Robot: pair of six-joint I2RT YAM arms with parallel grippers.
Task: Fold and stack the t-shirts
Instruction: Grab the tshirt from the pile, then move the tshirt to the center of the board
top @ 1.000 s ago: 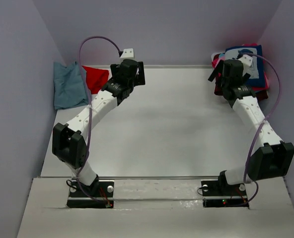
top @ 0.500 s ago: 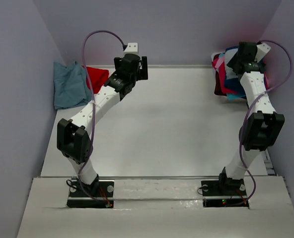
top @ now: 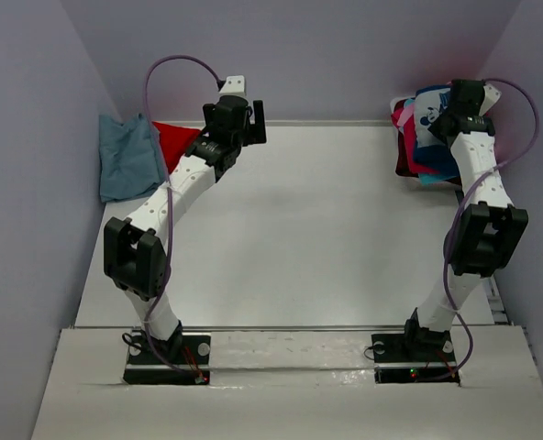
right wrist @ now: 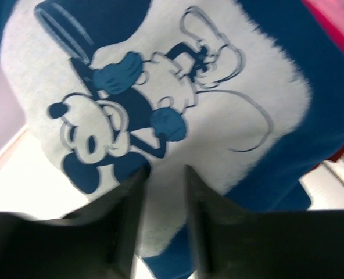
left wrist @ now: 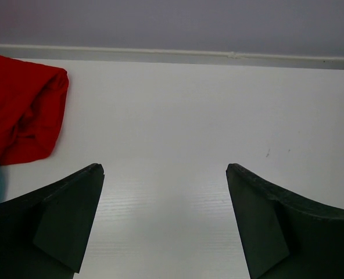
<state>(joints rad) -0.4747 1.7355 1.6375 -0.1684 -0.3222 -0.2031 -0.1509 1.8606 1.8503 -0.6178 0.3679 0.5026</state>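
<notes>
Up in the top right corner of the overhead view, the right gripper (top: 459, 99) is down on the heap of t-shirts, right over the navy tee (top: 429, 110) that lies uppermost. From its own wrist camera the navy tee (right wrist: 178, 99) fills nearly the whole frame, with the white cartoon-mouse print across the centre. The right gripper (right wrist: 163, 171) comes up from the bottom edge with its two fingers (right wrist: 125, 226) drawn near to each other, leaving only a slim gap. The white of the print shows through that gap. The tips look pressed against the cloth, but I cannot tell whether a fold is actually pinched between them.

Under the navy one, a magenta tee (top: 402, 115) sticks out on the left of the heap. A maroon tee (top: 404, 167) and a turquoise tee (top: 429, 176) peek out along the lower edge.

Over in the upper left of the overhead view, the left gripper (top: 244, 112) hangs above the far edge of the white table (top: 299, 229). Its wrist view shows the left gripper (left wrist: 163, 168) spread as wide as can be, with only bare tabletop between the fingers and nothing in its hold. The red tee (left wrist: 21, 110) lies crumpled at the left edge of that frame, off to the side of the left finger and apart from it. From above, the red tee (top: 175, 142) sits just left of the gripper, and the blue-grey tee (top: 125, 158) lies further left, touching it.
</notes>
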